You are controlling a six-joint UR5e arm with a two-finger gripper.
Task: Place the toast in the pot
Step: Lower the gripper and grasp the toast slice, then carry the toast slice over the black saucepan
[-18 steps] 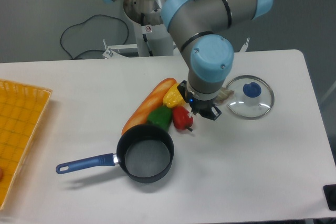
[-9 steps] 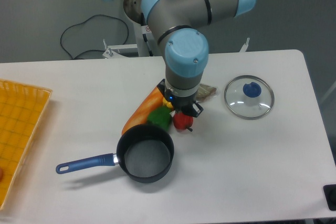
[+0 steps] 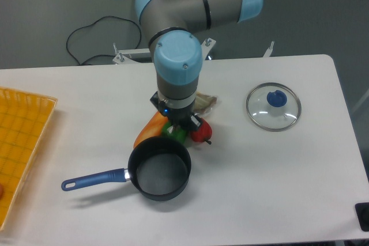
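My pincer (image 3: 180,120) hangs just past the pot (image 3: 159,168) at 12 o'clock; can't tell how wide it's open; the toast (image 3: 205,102) pokes out at its 2 o'clock, wrapped.

One round black saucepan with a blue handle (image 3: 159,170) and one round glass lid with a blue knob (image 3: 273,106) are sitting on the white table (image 3: 277,177). One woven yellow tray (image 3: 20,142), one wrapped slice of brown toast (image 3: 204,103), one long orange loaf (image 3: 151,129), one green pepper (image 3: 176,134) and one red pepper (image 3: 200,133) are showing too.
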